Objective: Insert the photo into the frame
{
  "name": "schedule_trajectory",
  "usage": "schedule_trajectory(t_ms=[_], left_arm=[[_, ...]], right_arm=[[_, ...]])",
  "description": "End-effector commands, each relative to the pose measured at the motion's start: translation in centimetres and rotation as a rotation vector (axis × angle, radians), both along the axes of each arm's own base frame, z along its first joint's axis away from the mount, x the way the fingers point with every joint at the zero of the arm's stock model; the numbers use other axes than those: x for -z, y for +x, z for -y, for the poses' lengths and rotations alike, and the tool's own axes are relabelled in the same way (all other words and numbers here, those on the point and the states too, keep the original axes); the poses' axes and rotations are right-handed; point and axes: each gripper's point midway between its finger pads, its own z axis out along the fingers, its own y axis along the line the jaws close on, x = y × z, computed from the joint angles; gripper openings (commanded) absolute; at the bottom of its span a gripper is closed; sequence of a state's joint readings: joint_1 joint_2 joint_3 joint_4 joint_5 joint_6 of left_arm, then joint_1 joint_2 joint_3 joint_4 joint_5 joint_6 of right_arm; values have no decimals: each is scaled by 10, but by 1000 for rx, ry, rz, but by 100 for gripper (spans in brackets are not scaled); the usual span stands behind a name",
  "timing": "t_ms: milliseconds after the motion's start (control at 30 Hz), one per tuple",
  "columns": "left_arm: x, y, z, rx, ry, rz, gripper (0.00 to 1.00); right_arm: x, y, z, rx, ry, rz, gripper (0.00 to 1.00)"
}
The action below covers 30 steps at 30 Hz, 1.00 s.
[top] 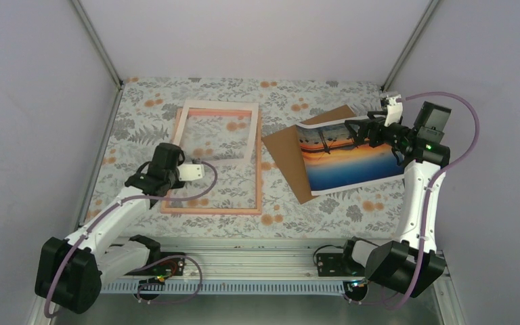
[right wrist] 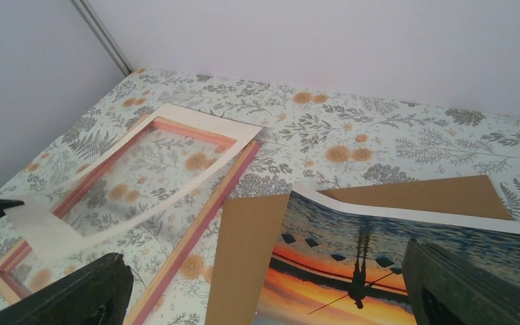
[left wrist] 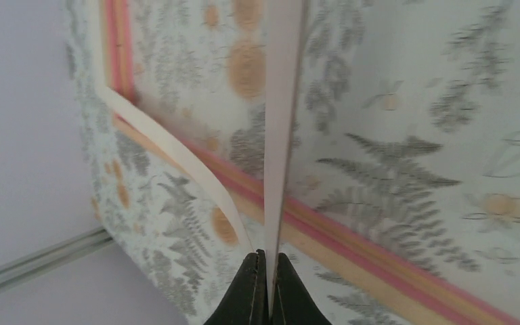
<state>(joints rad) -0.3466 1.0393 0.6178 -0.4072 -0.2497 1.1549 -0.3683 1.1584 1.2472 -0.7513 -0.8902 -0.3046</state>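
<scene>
Left tool [left wrist: 269, 257] clenches the white mat [left wrist: 281, 135], tilting it off the frame [top: 210, 210]; right tool [top: 360, 131] gapes over the photo [top: 352, 159]. Next, I'd say: grip its curled edge, carry it across.

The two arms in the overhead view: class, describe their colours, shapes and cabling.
Both the left arm and right arm have white tubular links between bulky black joint housings. A mauve cable loops loosely along each. A small green light glows near the right wrist. The fingers of the left gripper are black and taper to narrow tips.
</scene>
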Motion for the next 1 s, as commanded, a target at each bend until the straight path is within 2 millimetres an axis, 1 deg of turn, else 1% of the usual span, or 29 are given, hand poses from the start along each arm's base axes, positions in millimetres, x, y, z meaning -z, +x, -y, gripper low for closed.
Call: schedule_trajectory(t_ms=[0, 133, 300, 400, 567, 700, 800, 967], left_arm=[[22, -25, 1, -23, 8, -70, 2], [33, -35, 3, -51, -2, -121, 2], [37, -41, -1, -102, 1, -166, 2], [35, -44, -1, -117, -3, -176, 2], [38, -56, 0, -135, -1, -225, 2], [37, -59, 3, -157, -15, -242, 2], [37, -60, 8, -146, -27, -245, 2], [42, -65, 14, -113, -22, -248, 2]], right_arm=[[-4, -1, -1, -14, 21, 19, 99], [-6, -2, -1, -11, 18, 21, 99], [-5, -2, -1, -13, 20, 20, 99], [-4, -2, -1, -12, 19, 21, 99], [-4, -2, -1, -11, 20, 22, 99], [-2, -2, -1, -11, 22, 17, 99], [0, -1, -1, -12, 24, 15, 99], [1, -1, -1, -12, 24, 13, 99]])
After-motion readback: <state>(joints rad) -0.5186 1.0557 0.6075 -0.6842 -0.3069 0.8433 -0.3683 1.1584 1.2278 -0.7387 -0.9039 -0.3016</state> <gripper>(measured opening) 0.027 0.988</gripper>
